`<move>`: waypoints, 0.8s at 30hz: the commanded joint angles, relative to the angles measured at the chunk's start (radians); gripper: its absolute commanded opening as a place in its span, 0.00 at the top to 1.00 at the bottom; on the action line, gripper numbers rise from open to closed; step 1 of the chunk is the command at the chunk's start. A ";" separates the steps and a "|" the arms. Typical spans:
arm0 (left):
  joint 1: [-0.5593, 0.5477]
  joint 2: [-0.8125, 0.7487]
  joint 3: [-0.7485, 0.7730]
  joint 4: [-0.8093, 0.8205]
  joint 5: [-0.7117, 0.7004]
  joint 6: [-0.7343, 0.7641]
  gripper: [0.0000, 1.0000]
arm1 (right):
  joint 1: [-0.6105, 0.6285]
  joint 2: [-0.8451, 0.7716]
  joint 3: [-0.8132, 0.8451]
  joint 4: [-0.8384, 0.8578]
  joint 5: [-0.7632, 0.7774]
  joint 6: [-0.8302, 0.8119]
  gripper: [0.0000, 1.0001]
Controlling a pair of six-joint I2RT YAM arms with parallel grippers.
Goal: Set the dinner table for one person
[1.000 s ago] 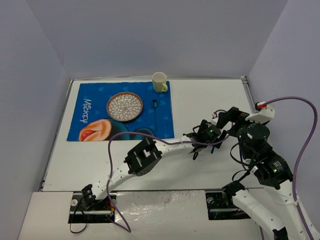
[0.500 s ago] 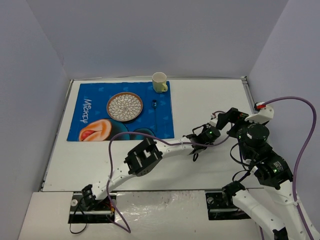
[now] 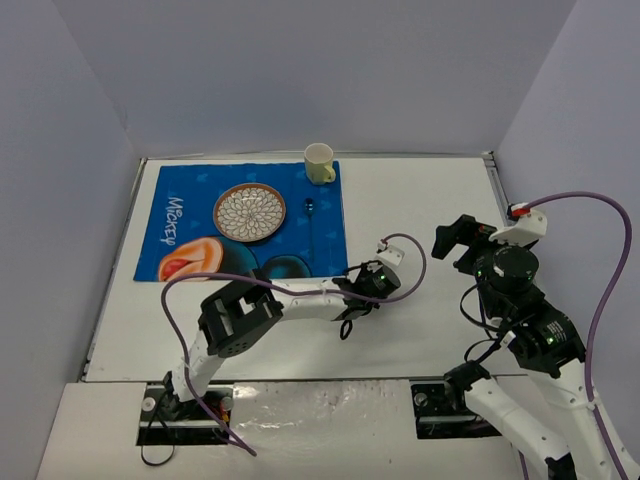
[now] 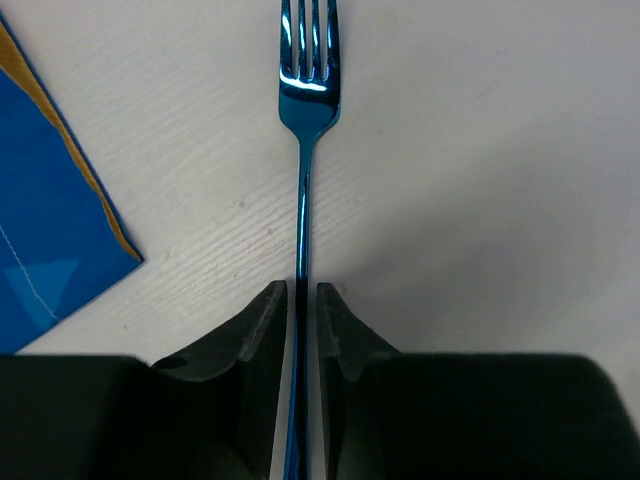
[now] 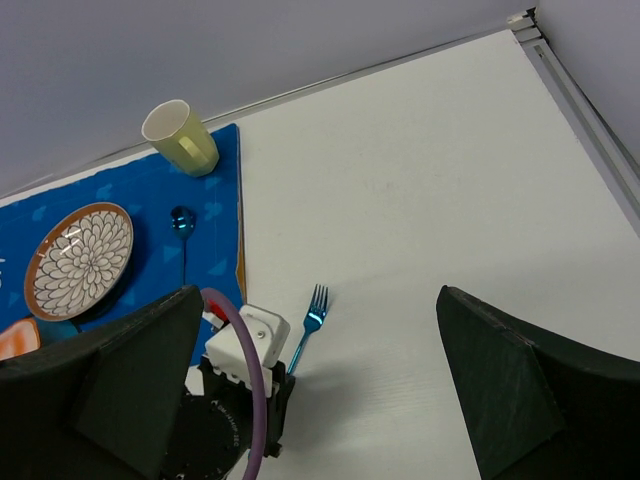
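Observation:
The blue metal fork point(image 4: 305, 100) points its tines away from my left gripper point(image 4: 302, 300), whose jaws are slightly open around its thin handle. The fork point(image 5: 313, 322) is low over the white dinner table point(image 3: 420, 200), just right of the blue placemat's point(image 3: 190, 225) near right corner. I cannot tell whether it touches the surface. In the top view my left gripper point(image 3: 362, 285) is at mid-table. My right gripper point(image 3: 452, 238) hovers to the right of it, wide open and holding nothing.
On the placemat sit a patterned plate point(image 3: 249, 213), a blue spoon point(image 3: 311, 215) to its right, and a pale yellow cup point(image 3: 319, 163) at the far right corner. A metal rim point(image 5: 580, 100) edges the table on the right. Grey walls enclose the table.
My left gripper shut on the fork's handle near the right arm. It then moved left with the fork toward the placemat's corner. The right gripper stayed open and in place.

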 commanded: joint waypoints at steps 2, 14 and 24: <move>0.006 -0.045 -0.048 -0.041 0.034 -0.014 0.75 | 0.004 0.005 0.021 0.047 0.020 -0.025 0.00; 0.084 0.044 0.072 -0.023 0.163 -0.002 0.68 | 0.006 0.004 0.028 0.046 0.019 -0.034 0.00; 0.077 0.027 0.045 -0.062 0.171 -0.018 0.98 | 0.006 -0.010 0.030 0.045 0.052 -0.043 0.00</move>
